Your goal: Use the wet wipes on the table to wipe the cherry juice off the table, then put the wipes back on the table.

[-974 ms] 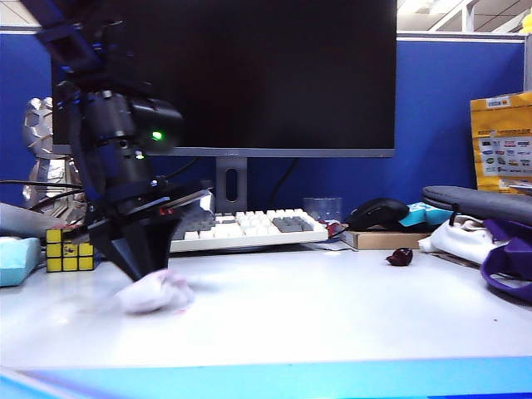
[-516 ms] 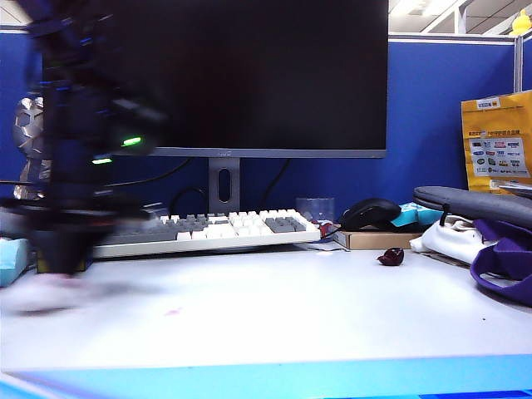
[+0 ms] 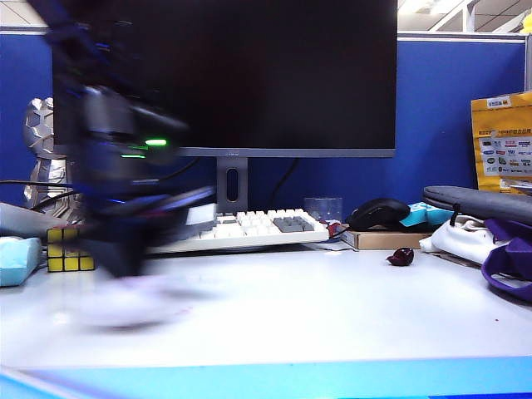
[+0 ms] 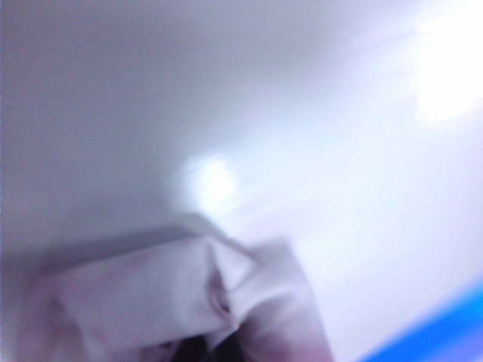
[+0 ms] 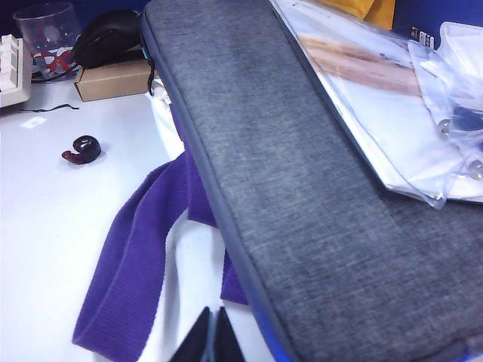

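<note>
The wet wipes (image 4: 173,302), pinched in the left gripper (image 3: 116,274), pressed the table (image 3: 332,316); the distant right gripper (image 5: 211,335) sat closed.

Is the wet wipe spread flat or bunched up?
Bunched up: the left wrist view shows the wet wipe as a folded, creased lump on the table, held at the left end effector.

Big dark monitor (image 3: 241,75) is the centerpiece, screen off, sitting on a grey stand. Behind it runs a blue cubicle partition (image 3: 449,116) with a pale top rail. Above the monitor's right corner you can catch a strip of bright ceiling light (image 3: 432,7). Right of the monitor, a yellow printed box (image 3: 501,141) leans against that partition.
</note>
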Tool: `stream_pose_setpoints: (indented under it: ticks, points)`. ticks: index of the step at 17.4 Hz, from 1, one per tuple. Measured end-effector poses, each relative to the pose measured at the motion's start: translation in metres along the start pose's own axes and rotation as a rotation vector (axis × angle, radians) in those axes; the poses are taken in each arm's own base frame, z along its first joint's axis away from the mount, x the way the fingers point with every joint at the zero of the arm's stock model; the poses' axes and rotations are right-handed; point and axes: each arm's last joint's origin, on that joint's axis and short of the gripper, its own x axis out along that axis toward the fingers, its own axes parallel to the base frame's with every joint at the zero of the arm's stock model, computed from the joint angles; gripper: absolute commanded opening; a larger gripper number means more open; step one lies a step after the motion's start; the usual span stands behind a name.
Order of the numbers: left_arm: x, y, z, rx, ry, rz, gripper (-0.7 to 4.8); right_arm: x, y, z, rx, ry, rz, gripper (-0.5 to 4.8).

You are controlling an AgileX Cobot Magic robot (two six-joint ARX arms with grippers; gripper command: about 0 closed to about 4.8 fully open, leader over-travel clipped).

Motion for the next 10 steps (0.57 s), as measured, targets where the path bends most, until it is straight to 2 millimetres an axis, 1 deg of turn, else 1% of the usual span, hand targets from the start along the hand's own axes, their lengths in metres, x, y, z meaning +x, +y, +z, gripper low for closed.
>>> stream_pose_setpoints:
  ticks: [1,2,3,4,5,7,9,10]
  points:
    - [0.008,-0.012,0.006,0.032,-0.039,-0.111,-0.06,0.000,0.000,0.000,0.000,0.000,0.000,0.00]
    - [0.013,-0.019,0.010,0.050,-0.067,-0.167,-0.06,0.000,0.000,0.000,0.000,0.000,-0.001,0.00]
    - [0.019,-0.033,0.015,0.079,-0.101,-0.197,-0.06,0.000,0.000,0.000,0.000,0.000,-0.001,0.00]
    - [0.022,-0.042,0.017,0.095,-0.123,-0.212,-0.06,0.000,0.000,0.000,0.000,0.000,-0.001,0.00]
    - [0.022,-0.042,0.017,0.078,-0.132,-0.187,-0.06,0.000,0.000,0.000,0.000,0.000,-0.001,0.00]
    - [0.015,-0.030,0.018,0.025,-0.151,-0.076,-0.06,0.000,0.000,0.000,0.000,0.000,-0.001,-0.01]
    - [-0.001,-0.012,0.013,-0.018,-0.149,0.172,-0.06,0.000,0.000,0.000,0.000,0.000,0.000,0.00]
    - [-0.009,0.002,0.010,-0.050,-0.137,0.294,-0.06,0.000,0.000,0.000,0.000,0.000,-0.001,0.00]
